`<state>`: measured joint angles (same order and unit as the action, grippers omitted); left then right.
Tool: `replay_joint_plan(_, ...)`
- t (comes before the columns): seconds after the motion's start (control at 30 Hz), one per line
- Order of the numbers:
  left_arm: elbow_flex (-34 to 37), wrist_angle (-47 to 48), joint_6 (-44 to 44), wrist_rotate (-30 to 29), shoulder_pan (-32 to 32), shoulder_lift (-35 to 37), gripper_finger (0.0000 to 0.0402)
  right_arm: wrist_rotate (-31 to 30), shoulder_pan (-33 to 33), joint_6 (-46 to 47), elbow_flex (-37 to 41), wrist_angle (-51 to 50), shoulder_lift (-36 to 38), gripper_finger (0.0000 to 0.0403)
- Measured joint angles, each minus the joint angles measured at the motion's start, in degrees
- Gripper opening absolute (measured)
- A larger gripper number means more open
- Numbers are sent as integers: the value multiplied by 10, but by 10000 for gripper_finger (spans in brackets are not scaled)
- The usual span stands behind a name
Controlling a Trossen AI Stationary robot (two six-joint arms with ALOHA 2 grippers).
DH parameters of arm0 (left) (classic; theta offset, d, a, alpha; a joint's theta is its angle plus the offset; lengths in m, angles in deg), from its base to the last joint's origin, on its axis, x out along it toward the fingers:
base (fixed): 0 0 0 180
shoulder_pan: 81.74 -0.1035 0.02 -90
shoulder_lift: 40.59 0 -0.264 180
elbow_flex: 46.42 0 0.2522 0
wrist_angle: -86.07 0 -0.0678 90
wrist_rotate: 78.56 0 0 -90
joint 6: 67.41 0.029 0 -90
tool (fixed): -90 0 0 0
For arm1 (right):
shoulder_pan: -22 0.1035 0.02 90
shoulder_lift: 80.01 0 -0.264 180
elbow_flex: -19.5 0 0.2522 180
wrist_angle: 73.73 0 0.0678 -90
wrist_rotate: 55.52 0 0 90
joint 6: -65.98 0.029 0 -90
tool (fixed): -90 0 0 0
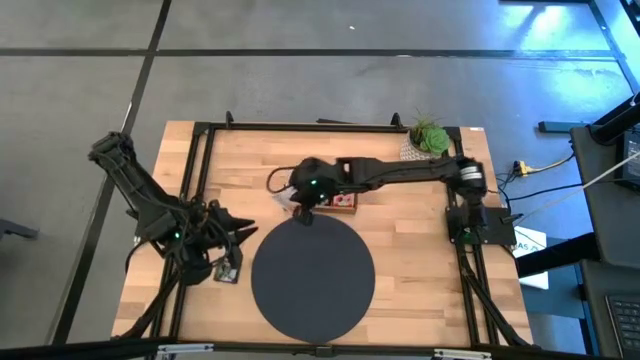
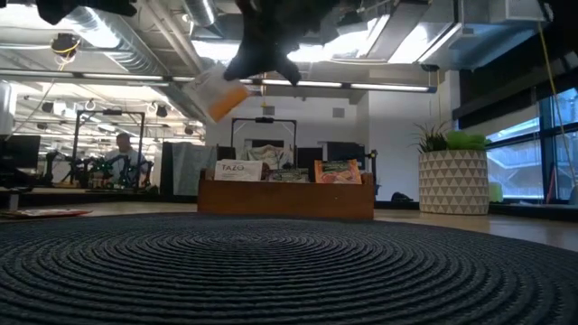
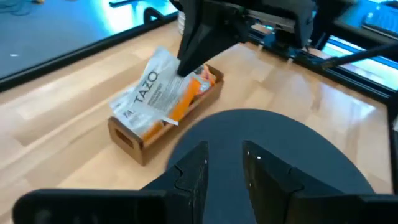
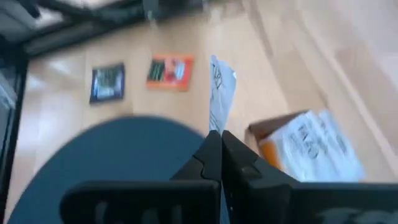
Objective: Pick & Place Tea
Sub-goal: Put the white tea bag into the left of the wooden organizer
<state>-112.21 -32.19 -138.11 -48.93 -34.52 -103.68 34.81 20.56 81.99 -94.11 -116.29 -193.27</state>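
- The right gripper (image 4: 219, 142) is pinched on a white and orange sachet (image 4: 221, 93), up in the air between the tray (image 3: 134, 138) and the mat (image 1: 312, 276).
- The left gripper (image 3: 225, 163) waits, fingers apart, beside the mat.

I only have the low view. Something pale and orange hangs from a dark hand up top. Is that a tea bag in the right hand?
Observer: Yes, the right hand is shut on a white and orange tea bag.
Operator: Over the mat yet?
Observer: From above, it's at the edge of the mat nearest the wooden tray.
Operator: Any bags out already?
Observer: A black tea bag and an orange tea bag lie on the table beside the mat. The left hand waits open at the table's left.
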Motion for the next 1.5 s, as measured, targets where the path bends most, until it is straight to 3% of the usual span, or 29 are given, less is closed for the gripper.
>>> replay_joint_plan(0.23, 0, 17, 0, 1, -44, 0, 93, 25, -25, 18, 244, 333, 66, 1)
replay_joint_plan(0.5, 0, 16, 0, 0, -88, 0, 97, -70, -24, 14, 392, 562, 64, 2)
replay_joint_plan(0.87, 0, 15, 11, 5, -122, -1, 98, -83, -37, 0, 436, 601, 62, 3)
replay_joint_plan(1.2, 0, 15, 35, 5, -141, -1, 98, -83, -36, 17, 435, 700, 11, 4)
replay_joint_plan(1.5, 0, 15, 36, 16, -148, -1, 98, -98, -36, 17, 436, 702, -6, 4)
